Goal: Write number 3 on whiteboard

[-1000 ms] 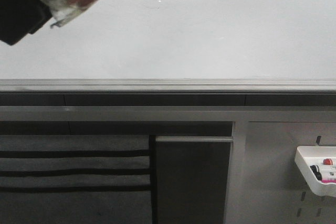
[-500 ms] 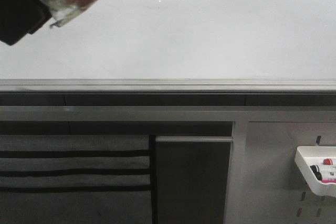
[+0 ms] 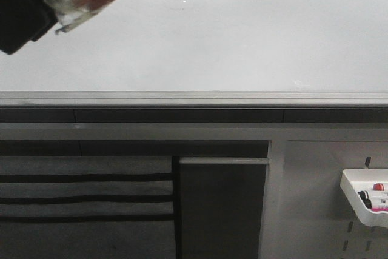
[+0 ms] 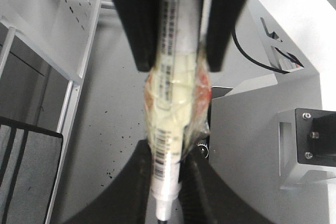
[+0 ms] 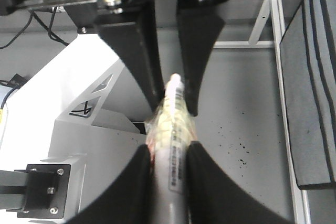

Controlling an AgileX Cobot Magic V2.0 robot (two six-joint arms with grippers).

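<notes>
**Markers clamped, board bare in view**

Left gripper (image 4: 173,145) closed on a tape-wrapped marker (image 4: 170,103); seen at far left over the whiteboard (image 3: 242,40), a black mass with crinkled tape. Right gripper (image 5: 169,129) likewise clamped on a second taped marker (image 5: 172,124). No strokes of the number 3 discernible on the glossy board. Small white tray (image 3: 357,201) of markers hung low at right.

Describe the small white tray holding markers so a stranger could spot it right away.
Below the whiteboard, find the slotted grey panel at lower right. The tray hangs on it, cut off by the picture's edge: the only white thing there, holding red, black and pink markers.
</notes>
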